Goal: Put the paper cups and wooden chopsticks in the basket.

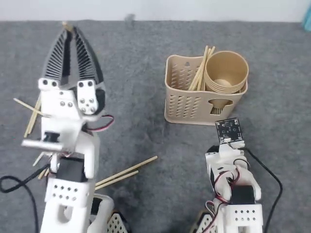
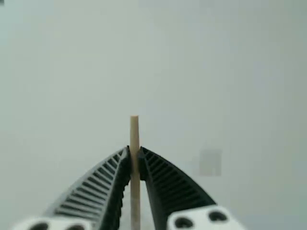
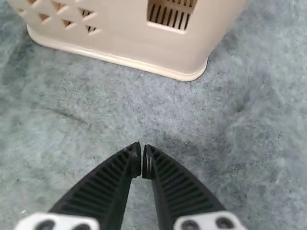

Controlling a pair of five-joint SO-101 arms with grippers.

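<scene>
- The left gripper (image 2: 134,153) pinches one chopstick (image 2: 134,136), whose end pokes past the fingertips. Its arm is stretched forward, raised over the grey mat (image 1: 141,73).
- The right gripper (image 3: 142,160) has its fingers pressed together and empty. Its arm is folded back, low before the basket (image 3: 144,43).
- The paper cups (image 1: 226,73) stand nested in the basket.
- Loose chopsticks (image 1: 124,172) lie beside the left arm.

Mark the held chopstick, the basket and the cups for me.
held chopstick (image 2: 135,163): left wrist view, mid shaft.
basket (image 1: 187,104): high view, near wall.
cups (image 1: 227,68): high view, top cup's inner wall.
</scene>
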